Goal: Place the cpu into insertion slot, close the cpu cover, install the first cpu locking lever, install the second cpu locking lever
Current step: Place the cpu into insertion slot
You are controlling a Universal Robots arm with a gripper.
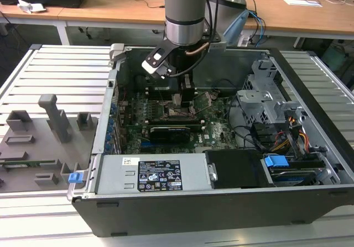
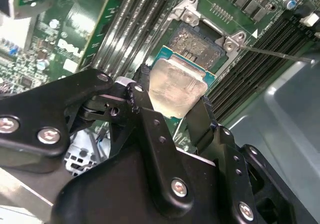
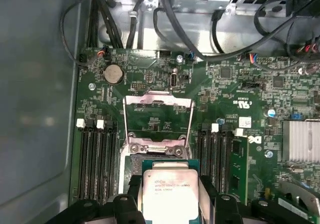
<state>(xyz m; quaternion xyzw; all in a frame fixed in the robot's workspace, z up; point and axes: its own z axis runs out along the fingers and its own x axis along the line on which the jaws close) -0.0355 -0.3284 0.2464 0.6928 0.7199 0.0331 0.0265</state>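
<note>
Here, cpu between the fingers

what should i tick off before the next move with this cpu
1. cpu clamped between the pincer fingers: ok.
2. cpu cover swung up, off the insertion slot: ok.
3. Slot's pin field free of anything lying in it: ok on the part that shows.
4. cpu edges parallel to the slot rim: looks ok in the first wrist view.
5. cpu centred over the slot: cannot tell.
6. Corner marks matched: cannot tell.
</note>
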